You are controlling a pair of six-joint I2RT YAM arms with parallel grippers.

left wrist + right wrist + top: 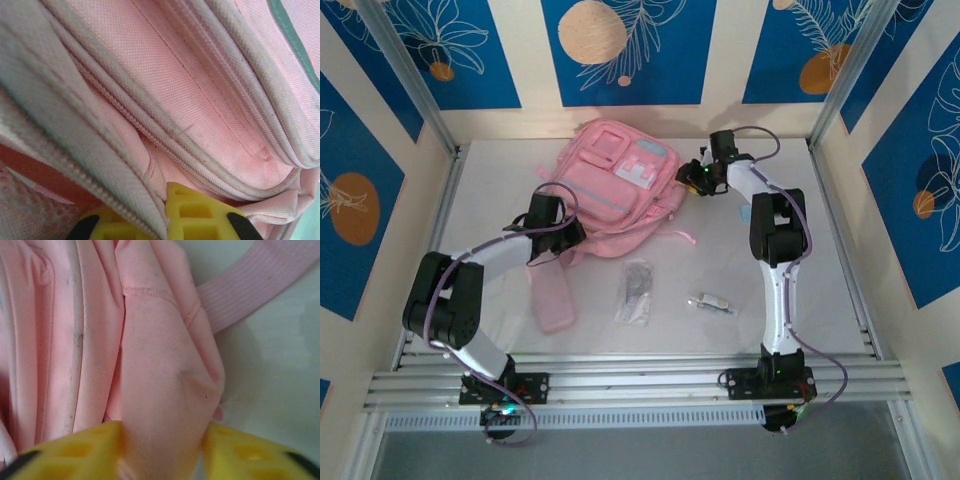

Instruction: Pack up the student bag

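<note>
Pink student bag (620, 175) pinched by left claw (170, 215), fold in closing right claw (162, 450): spread evenly, hold mouth taut.

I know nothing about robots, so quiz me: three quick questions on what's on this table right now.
1. True or false: the pencil case is packed inside the student bag.
2. What sits between the right fingers? A) a fold of bag fabric B) the pencil case C) nothing
3. How many loose items lie on the table nearer the arm bases than the bag?

Key: 1 false, it lies on the table; 2 A; 3 three.
</note>
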